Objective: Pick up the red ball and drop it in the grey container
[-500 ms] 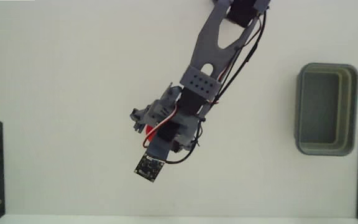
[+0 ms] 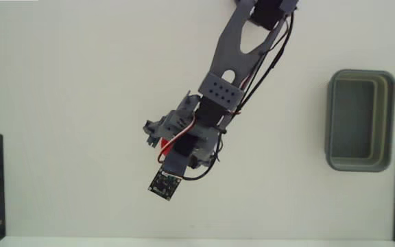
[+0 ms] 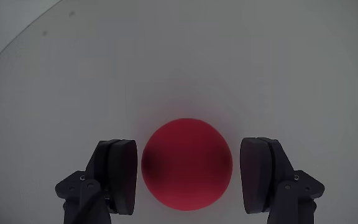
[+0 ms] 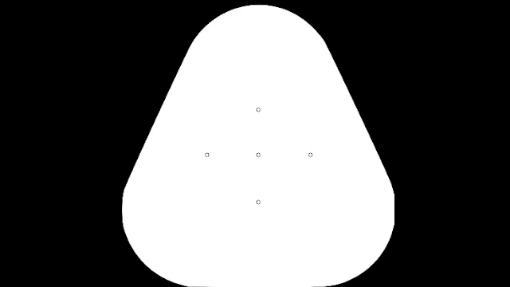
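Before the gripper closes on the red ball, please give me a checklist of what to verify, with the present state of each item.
1. The small matte red ball lies between the two dark fingers of the gripper: ok.
2. Jaws open wider than the ball, a gap showing on each side in the wrist view: ok.
3. Ball centred: slightly nearer the left finger in the wrist view, acceptable: ok.
4. Gripper low enough to grasp at mid-height: cannot tell.
5. The grey-green rectangular container is empty: ok.
6. White table between arm and container free of obstacles in the fixed view: ok.
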Available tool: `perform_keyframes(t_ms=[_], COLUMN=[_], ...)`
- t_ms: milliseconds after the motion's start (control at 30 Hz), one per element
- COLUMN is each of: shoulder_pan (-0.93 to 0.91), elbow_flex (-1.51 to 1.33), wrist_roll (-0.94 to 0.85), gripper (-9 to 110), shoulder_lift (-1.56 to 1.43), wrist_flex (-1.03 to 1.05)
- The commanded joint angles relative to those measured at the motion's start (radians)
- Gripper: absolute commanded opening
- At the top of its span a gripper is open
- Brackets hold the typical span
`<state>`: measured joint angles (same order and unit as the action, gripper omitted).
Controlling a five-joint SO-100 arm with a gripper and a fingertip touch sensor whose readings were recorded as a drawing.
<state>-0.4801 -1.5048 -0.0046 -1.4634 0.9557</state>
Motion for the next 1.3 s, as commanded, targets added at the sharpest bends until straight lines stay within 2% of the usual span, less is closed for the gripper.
perform_keyframes(t_ms=[0, 1267], shoulder_pan=[-0.005, -0.005], elbow_flex=[-0.003, -0.095], wrist_roll=[0.005, 0.005], gripper=[110, 110], shoulder_lift=[-0.031, -0.024], wrist_flex=[-0.02, -0.119])
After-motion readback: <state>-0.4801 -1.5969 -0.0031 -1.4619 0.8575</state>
